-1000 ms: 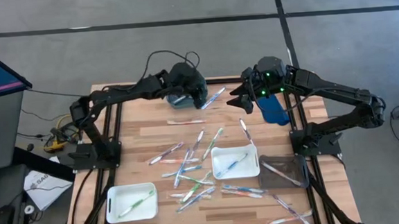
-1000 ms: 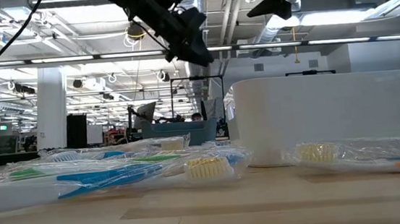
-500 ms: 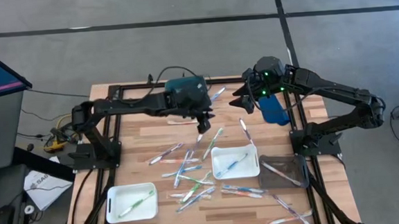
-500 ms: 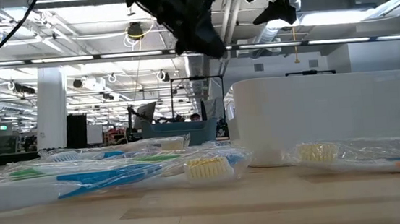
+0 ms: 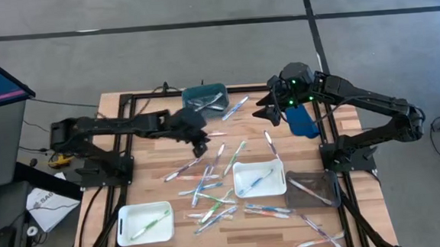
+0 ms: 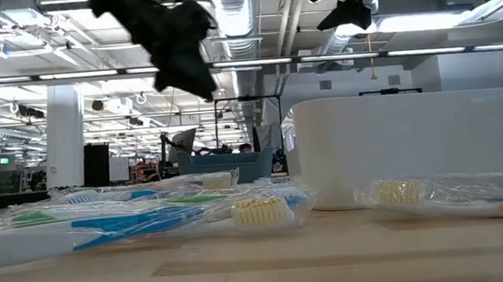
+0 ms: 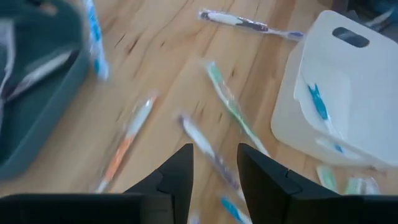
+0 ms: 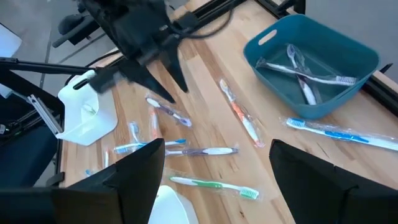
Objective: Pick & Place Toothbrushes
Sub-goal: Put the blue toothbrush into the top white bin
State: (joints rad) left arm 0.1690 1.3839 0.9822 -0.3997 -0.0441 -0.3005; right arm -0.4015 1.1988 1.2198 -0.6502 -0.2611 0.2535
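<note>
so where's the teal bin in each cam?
High view: teal bin at the table's far edge, centre, holding toothbrushes.
Low view: cannot tell; not clearly visible.
Left wrist view: at the picture's left edge, partly cut off.
Right wrist view: upper right, toothbrushes inside.
Shared landmark: the blue toothbrush lying just beside the bin.

The far-left stretch of the wooden table (image 5: 149, 155) lies bare, giving open passage. The middle is cluttered by scattered toothbrushes (image 5: 209, 193) and a white tray (image 5: 258, 178). A teal bin (image 5: 204, 98) blocks the far edge, and the left gripper (image 5: 199, 149) hangs above the pile.
</note>
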